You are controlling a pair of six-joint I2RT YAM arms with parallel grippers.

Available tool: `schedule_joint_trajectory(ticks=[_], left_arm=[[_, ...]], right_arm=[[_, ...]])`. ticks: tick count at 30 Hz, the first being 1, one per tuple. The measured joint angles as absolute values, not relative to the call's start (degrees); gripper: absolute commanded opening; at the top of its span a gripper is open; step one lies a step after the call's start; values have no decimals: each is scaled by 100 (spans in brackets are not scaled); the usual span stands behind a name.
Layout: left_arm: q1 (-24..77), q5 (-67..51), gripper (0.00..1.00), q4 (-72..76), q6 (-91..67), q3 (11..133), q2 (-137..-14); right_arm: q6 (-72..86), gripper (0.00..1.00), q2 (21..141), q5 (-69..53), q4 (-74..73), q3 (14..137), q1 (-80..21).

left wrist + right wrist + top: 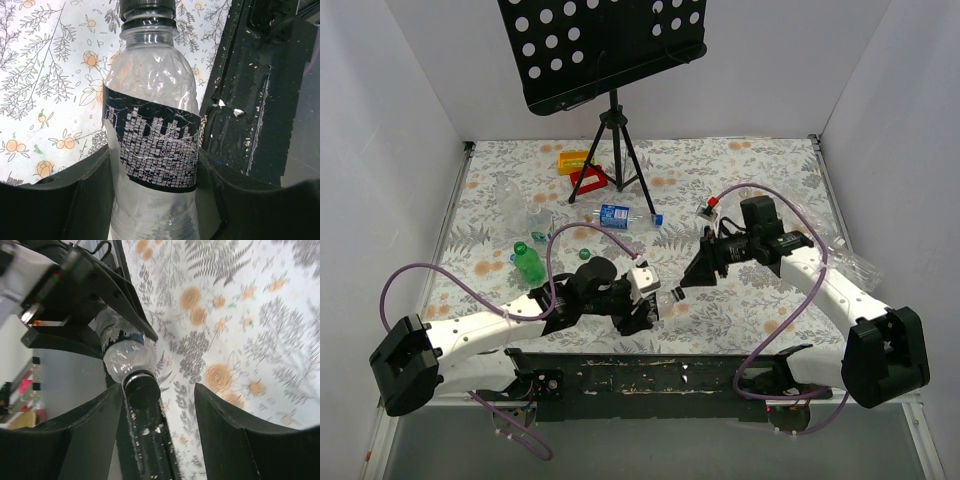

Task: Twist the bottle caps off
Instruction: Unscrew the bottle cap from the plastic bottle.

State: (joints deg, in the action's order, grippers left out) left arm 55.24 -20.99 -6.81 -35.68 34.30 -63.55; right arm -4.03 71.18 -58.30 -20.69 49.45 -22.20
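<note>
The left gripper (642, 308) is clamped on the bottle (152, 100) at near centre, long axis pointing right. Its black cap (141, 390) sits between the right gripper (158, 390)'s spread fingers, off-centre, not yet pinched.

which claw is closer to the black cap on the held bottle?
Right. The right claw is open with the black cap between its fingers; the left claw grips the bottle by its labelled body, away from the cap.
</note>
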Motion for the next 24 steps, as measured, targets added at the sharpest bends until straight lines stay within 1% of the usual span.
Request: schedule_joint_trajectory(ticks=[5, 14, 17, 23, 24], left_arm=[[5645, -1743, 6, -602, -3503, 3435, -6394], [5677, -1514, 7, -432, -3494, 3437, -6436], [5693, -1516, 6, -425, -3494, 3435, -6436], [5710, -1518, 6, -399, -3492, 3435, -6418], [5710, -1518, 7, -395, -3496, 3435, -6407]], right_arm=[[298, 66, 7111, -5653, -1929, 4375, -2349], [676, 60, 7207, -5784, -1710, 4338, -2410], [786, 49, 7279, -5940, -1579, 4338, -2410], [923, 13, 7328, -6173, -1356, 4335, -2364], [923, 9, 7328, -6187, -1337, 4333, -2357]])
